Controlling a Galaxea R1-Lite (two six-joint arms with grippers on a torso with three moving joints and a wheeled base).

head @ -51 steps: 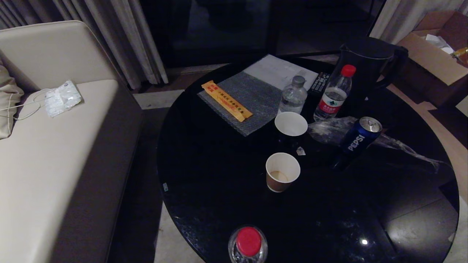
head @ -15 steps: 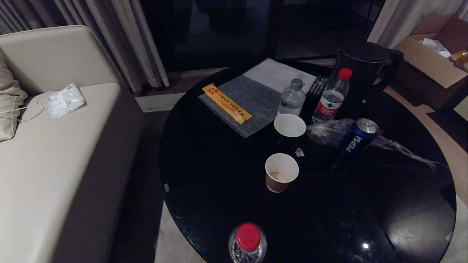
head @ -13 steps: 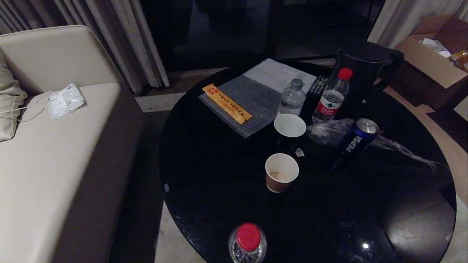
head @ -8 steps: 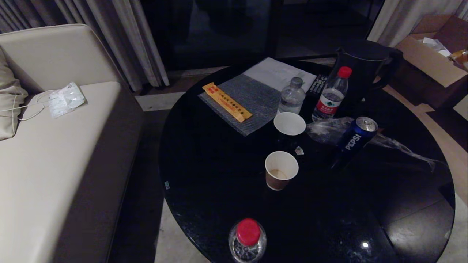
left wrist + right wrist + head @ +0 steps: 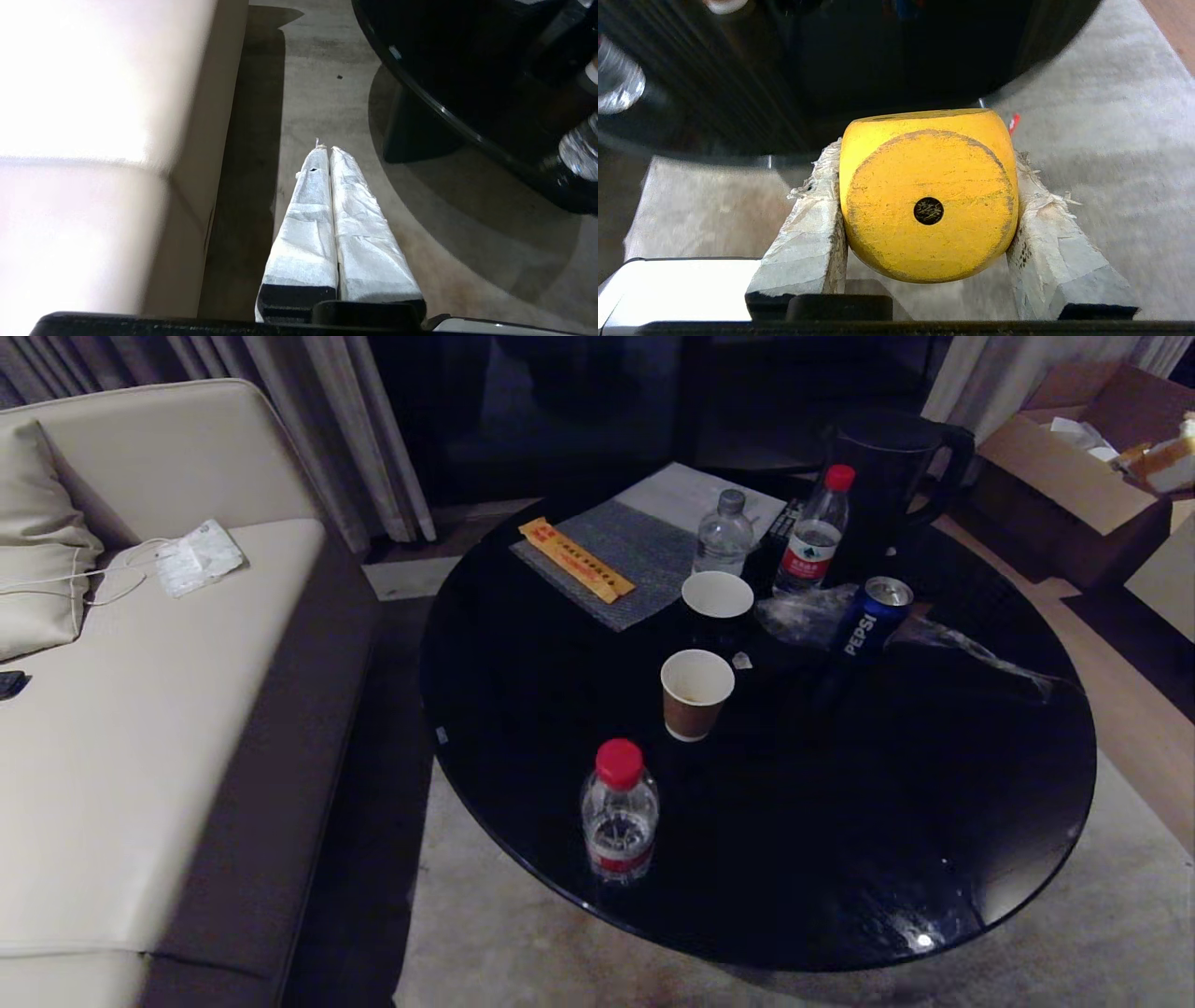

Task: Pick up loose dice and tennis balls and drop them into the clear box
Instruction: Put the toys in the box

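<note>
In the right wrist view a yellow die (image 5: 928, 196) with a single dark pip facing the camera sits between the white-wrapped fingers (image 5: 808, 242) of my right gripper (image 5: 924, 156), which is shut on it, above pale carpet near the black table's edge. My left gripper (image 5: 328, 149) is shut with nothing in it, its wrapped fingers pressed together over the carpet between sofa and table. Neither arm shows in the head view. The tennis balls and the clear box are out of view, and no other die shows.
A round black table (image 5: 840, 821) holds a red-capped bottle (image 5: 619, 812) near its front edge, two paper cups (image 5: 696, 691), a Pepsi can (image 5: 864, 625), two more bottles and a black kettle (image 5: 887, 457). A beige sofa (image 5: 140, 709) stands left, a cardboard box (image 5: 1074, 476) far right.
The whole head view has shifted: the table now sits farther off and the near bottle shows in full, so the camera has moved. The things on the table keep their places.
</note>
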